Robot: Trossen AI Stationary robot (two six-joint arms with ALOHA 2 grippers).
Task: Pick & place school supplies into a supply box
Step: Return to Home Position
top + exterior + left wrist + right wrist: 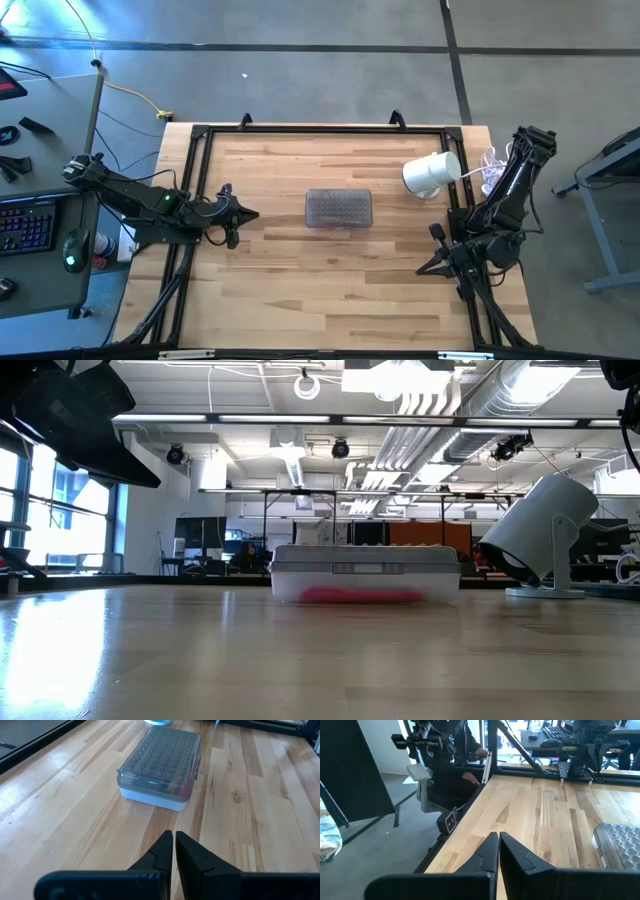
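No legible txt, brand, no. or sign anywhere I can see, incl. on the supply box [162, 762] lid & the table [300, 290].

High view: overhead, straight down, far off; takes in whole table [300, 290]. Low view: at tabletop height, facing level across table; box [365, 572] at mid-distance, centred. Left wrist view: close, angled down past left gripper [173, 836] onto box. Right wrist view: along table's edge past right gripper [498, 836], toward left arm [577, 752] opposite. Box shows in all four.
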